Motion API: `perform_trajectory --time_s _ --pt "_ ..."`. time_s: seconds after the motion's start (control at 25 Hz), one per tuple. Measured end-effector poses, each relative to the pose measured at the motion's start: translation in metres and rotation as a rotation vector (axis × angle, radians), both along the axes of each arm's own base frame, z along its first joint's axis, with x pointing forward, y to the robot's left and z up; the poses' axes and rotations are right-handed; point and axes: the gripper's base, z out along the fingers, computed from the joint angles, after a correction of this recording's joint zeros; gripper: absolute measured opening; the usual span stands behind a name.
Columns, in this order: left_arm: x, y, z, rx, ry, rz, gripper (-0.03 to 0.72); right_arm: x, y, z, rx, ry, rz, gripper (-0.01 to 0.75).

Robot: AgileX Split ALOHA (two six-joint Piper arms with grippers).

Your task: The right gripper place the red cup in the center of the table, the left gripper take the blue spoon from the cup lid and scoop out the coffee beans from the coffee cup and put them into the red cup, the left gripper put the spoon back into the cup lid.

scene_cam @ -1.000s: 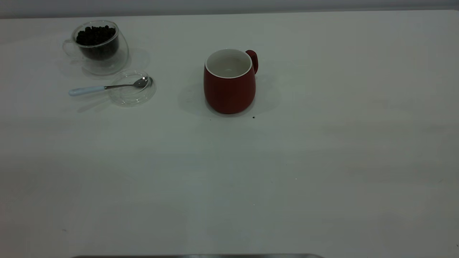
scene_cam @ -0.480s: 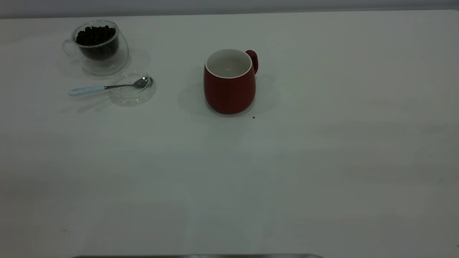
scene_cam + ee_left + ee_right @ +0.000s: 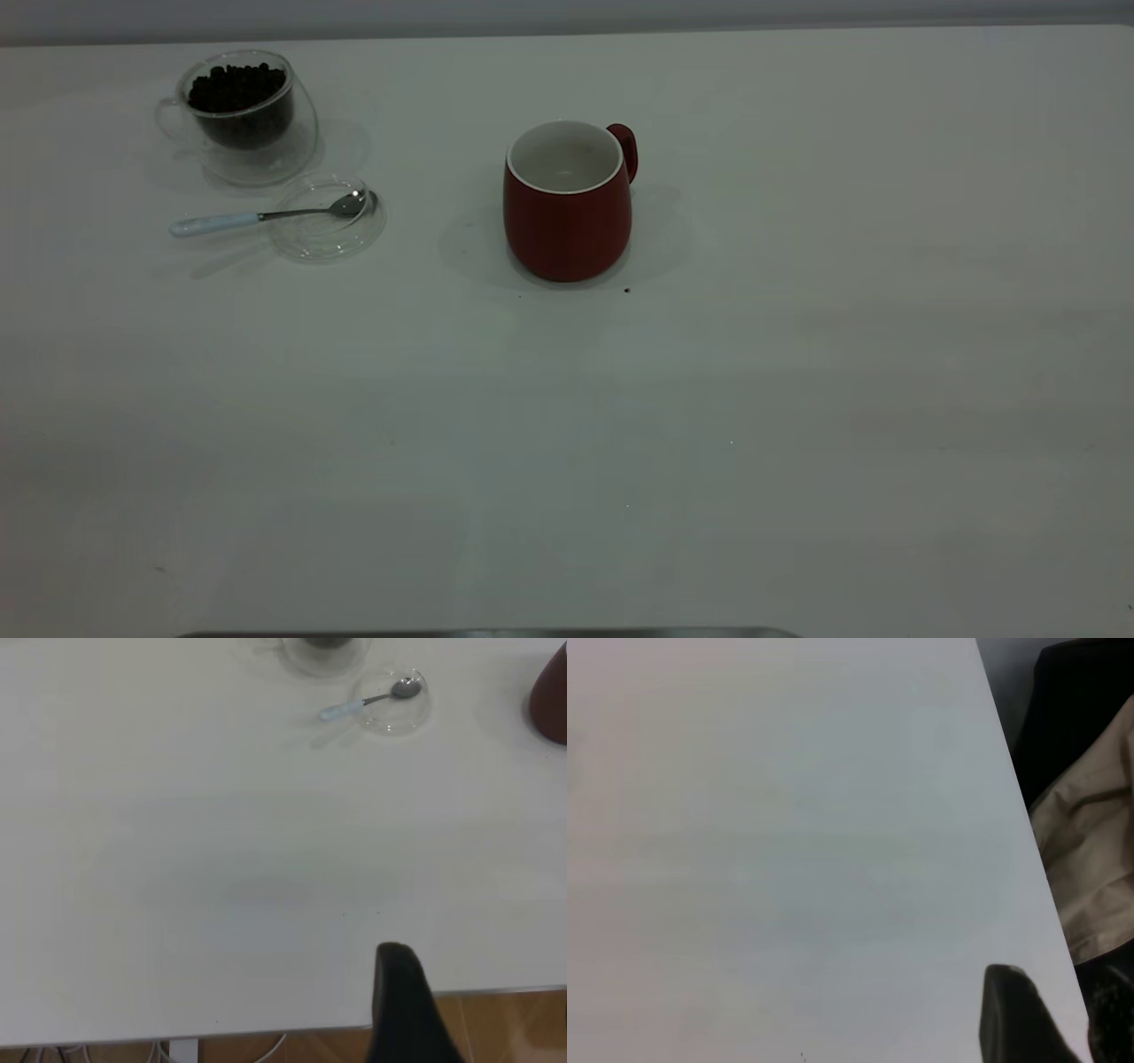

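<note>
Left gripper [image 3: 403,1001] shows only as one dark finger at the near table edge in its wrist view, so I cannot tell whether it is apart or together; the right gripper [image 3: 1019,1014] is likewise a single dark stub over the table's corner, its state equally unreadable, and neither arm appears in the exterior view. Across the bare white table [image 3: 620,443], the red cup [image 3: 568,202] stands upright about mid-table, handle turned toward the far side, its white inside empty (no beans in it), so by my judgement the placing step is done and the spoon pickup is next. That calls for the left gripper to cross the table to the blue spoon [image 3: 266,215], whose steel bowl rests in the clear cup lid [image 3: 326,217] while its pale handle juts out beyond the rim. Just beyond the lid, the glass coffee cup [image 3: 241,115] holds a full load of coffee beans [image 3: 237,86].
</note>
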Motion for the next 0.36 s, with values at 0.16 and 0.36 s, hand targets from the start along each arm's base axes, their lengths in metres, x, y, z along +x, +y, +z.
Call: perform_trajectory --time_s 0.16,0.36 --pt "0.0000 0.0000 0.0000 0.000 0.000 0.000 0.489 0.0000 0.0000 0.0000 0.000 0.000 0.000 0.243" --pt "0.0000 0.0000 0.0000 0.000 0.000 0.000 0.489 0.0000 0.0000 0.0000 0.000 0.000 0.000 0.243"
